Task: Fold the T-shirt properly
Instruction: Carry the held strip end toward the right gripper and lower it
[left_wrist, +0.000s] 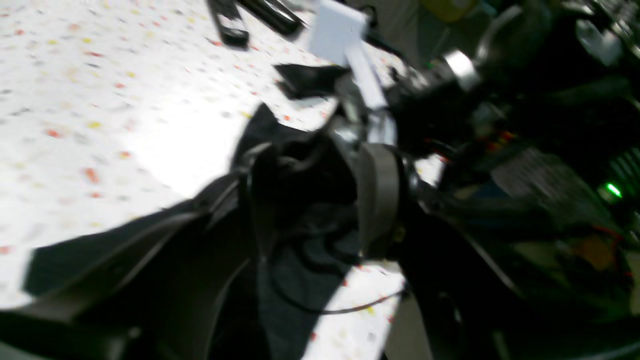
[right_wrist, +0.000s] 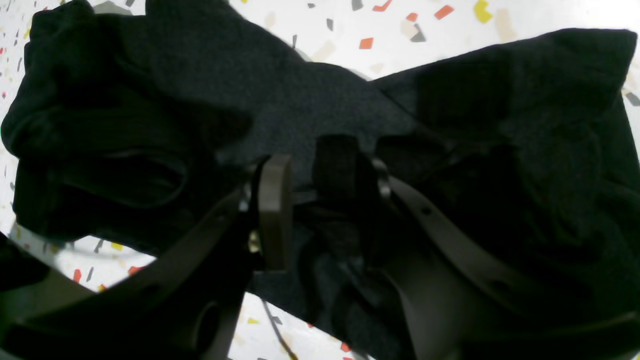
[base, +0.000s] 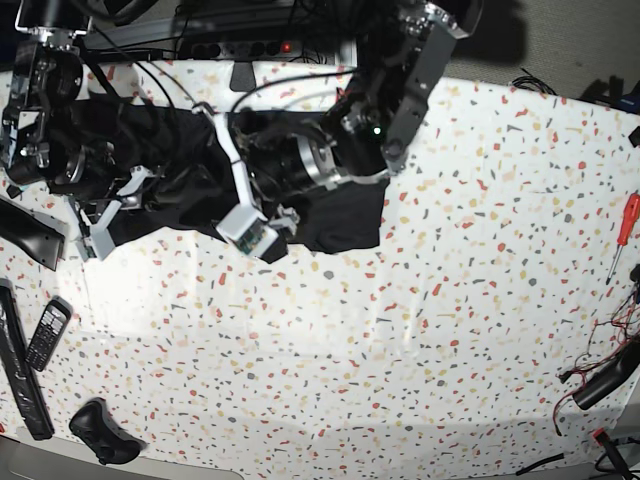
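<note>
A: The T-shirt (right_wrist: 310, 95) is soft black cloth, matt, with a fine knit grain and loose creases.

B: And the counter (base: 450, 330)?

A: Smooth white terrazzo-style sheet with coloured flecks, slightly shiny where light strikes it.

B: The right pincer (right_wrist: 320, 200)?

A: Dull grey-brown plastic fingers (right_wrist: 274, 210), smooth and matt. The left pincer (left_wrist: 310, 190) looks like the same plastic, though blurred.

B: The screwdriver (base: 624, 232)?

A: Glossy red plastic handle.
</note>
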